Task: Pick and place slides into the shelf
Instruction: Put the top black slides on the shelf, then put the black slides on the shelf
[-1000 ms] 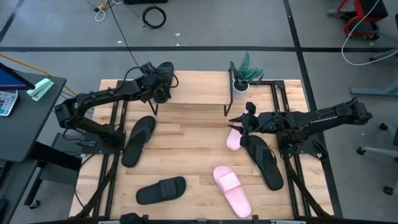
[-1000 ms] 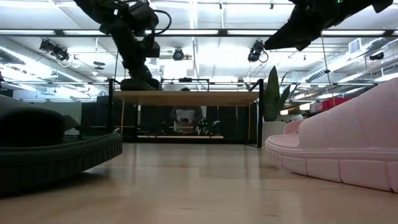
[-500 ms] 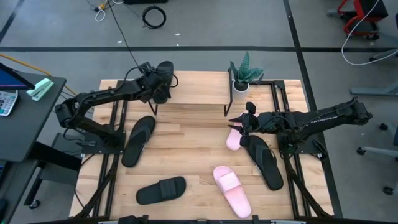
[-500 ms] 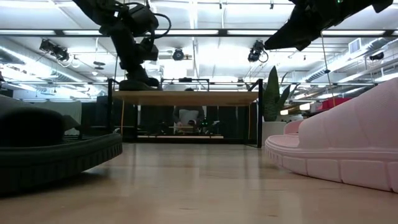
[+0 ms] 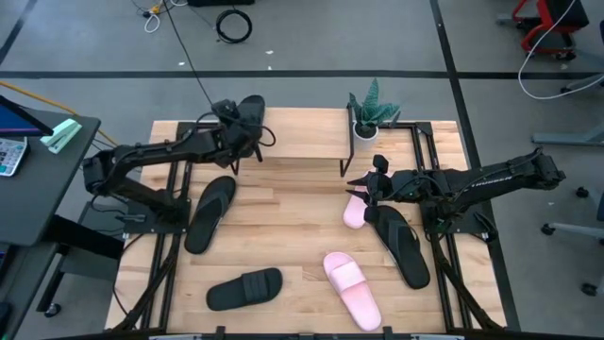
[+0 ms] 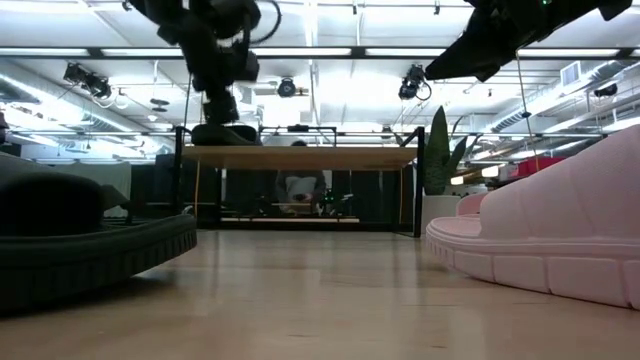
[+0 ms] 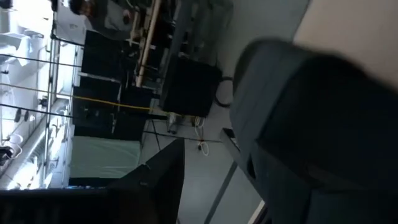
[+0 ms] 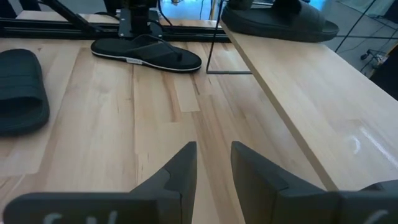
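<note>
The left gripper [image 5: 243,137] is over the left end of the shelf [image 5: 302,132], its fingers open, just above a black slide [image 5: 251,110] that lies on the top board. I judge this slide as placed; the next move is to lift the arm away without pushing it. On the table [image 5: 283,227], a flat thin black slide [image 5: 209,212] and a thick black one with a broad strap [image 5: 245,288] lie at the left. One pink slide [image 5: 352,288] lies near the front. The right gripper [image 5: 370,184] hovers with fingers partly open over another pink slide [image 5: 354,212], beside a second flat black slide [image 5: 406,246].
</note>
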Controlling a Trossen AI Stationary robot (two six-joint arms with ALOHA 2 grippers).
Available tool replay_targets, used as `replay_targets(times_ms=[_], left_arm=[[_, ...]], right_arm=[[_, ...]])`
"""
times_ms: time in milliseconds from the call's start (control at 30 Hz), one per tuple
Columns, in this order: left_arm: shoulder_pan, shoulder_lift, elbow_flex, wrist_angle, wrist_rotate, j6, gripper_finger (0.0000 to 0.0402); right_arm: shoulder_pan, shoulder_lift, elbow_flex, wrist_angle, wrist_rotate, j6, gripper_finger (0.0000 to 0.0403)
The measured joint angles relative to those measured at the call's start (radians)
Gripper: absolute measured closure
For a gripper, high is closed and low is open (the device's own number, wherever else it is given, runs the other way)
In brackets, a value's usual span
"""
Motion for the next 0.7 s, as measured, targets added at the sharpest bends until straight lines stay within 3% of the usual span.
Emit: replay_targets(times_ms=[200, 400, 467, 633, 700], left_arm=[[-0.142, -0.072, 0.132, -0.055, -0.005, -0.022, 0.0224], [-0.352, -0.104, 0.271, -0.370, 0.017, -0.114, 0.0235], [-0.431, -0.103, 0.303, -0.501, 0.110, -0.231, 0.0239], [-0.603, -0.101, 0.322, -0.722, 0.467, -0.431, 0.0255], [-0.670, -0.101, 0.322, -0.775, 0.537, -0.492, 0.0266]], right_arm=[[0.000, 0.000, 0.000, 0.003, 0.000, 0.000, 0.0298], [0.000, 0.000, 0.000, 0.002, 0.000, 0.000, 0.0298], [0.001, 0.000, 0.000, -0.001, 0.000, 0.002, 0.0298], [0.002, 0.000, 0.000, -0.005, 0.000, 0.035, 0.0298], [0.002, 0.000, 0.000, -0.005, 0.000, 0.036, 0.0298]])
